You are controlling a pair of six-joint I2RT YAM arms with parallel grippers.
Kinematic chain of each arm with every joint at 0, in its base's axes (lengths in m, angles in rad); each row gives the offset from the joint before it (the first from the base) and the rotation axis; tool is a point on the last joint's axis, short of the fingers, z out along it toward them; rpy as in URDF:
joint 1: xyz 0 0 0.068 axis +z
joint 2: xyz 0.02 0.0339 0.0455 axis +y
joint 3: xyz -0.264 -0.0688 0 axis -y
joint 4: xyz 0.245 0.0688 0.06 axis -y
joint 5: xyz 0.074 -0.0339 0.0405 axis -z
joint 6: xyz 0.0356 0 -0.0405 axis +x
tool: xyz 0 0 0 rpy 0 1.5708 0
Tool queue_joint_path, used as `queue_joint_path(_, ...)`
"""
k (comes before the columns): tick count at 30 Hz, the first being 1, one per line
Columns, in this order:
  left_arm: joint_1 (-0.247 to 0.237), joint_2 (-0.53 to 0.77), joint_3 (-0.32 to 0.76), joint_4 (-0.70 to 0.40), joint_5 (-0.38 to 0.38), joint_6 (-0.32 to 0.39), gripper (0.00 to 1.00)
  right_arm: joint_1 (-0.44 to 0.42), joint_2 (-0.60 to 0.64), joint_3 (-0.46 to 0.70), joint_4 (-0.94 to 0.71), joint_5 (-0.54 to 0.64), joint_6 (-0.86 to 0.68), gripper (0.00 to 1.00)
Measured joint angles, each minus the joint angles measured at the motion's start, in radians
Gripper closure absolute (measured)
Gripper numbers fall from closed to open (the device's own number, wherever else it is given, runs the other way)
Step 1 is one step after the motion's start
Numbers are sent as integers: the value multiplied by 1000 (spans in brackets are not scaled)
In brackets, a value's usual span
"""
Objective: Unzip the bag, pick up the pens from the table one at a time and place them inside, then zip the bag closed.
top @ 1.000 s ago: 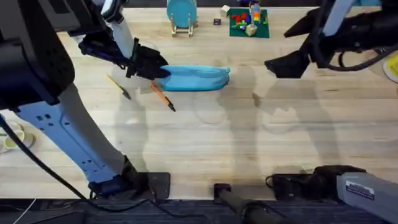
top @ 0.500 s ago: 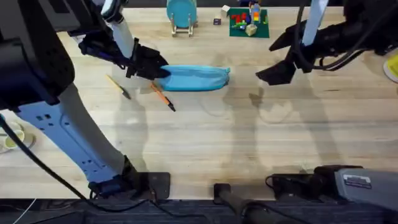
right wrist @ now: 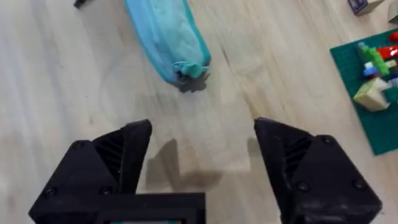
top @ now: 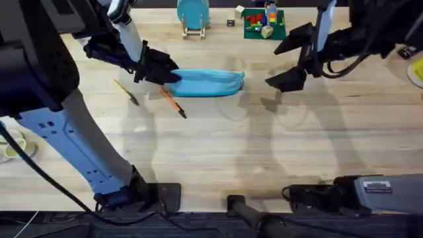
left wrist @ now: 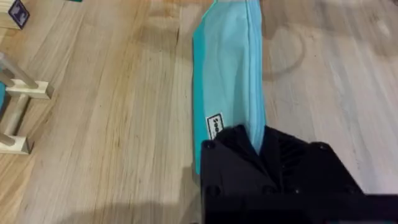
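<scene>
The light blue bag (top: pixel 206 82) lies lengthwise on the table (top: pixel 218 152), with its zipper running along the top. My left gripper (top: pixel 165 74) is shut on the bag's left end; in the left wrist view the black fingers (left wrist: pixel 292 155) pinch the fabric of the bag (left wrist: pixel 227 68). The orange pen (top: pixel 173 102) lies just in front of that end, and the tan pen (top: pixel 125 91) lies further left. My right gripper (top: pixel 272 66) hovers open to the right of the bag. In the right wrist view the zipper pull (right wrist: pixel 189 68) on the bag (right wrist: pixel 165 31) lies ahead of the right gripper (right wrist: pixel 202 152).
A teal disc on a wooden stand (top: pixel 192 14) and a green plate with toy bricks (top: pixel 264 23) stand at the table's far edge. A yellow object (top: pixel 418 69) sits at the right edge. Bare wood spreads in front of the bag.
The right arm has moved left and slightly toward the front, bringing its open gripper closer to the bag's right end. The left gripper, bag and pens have not moved.
</scene>
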Motion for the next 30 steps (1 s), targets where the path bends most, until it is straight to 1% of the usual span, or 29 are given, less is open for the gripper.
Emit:
queue_joint_path(7,0,0,0,0,0,0,959,7,71,0,91,-10,-16,8)
queue_joint_path(30,0,0,0,0,0,0,959,16,222,1,193,-161,-30,21)
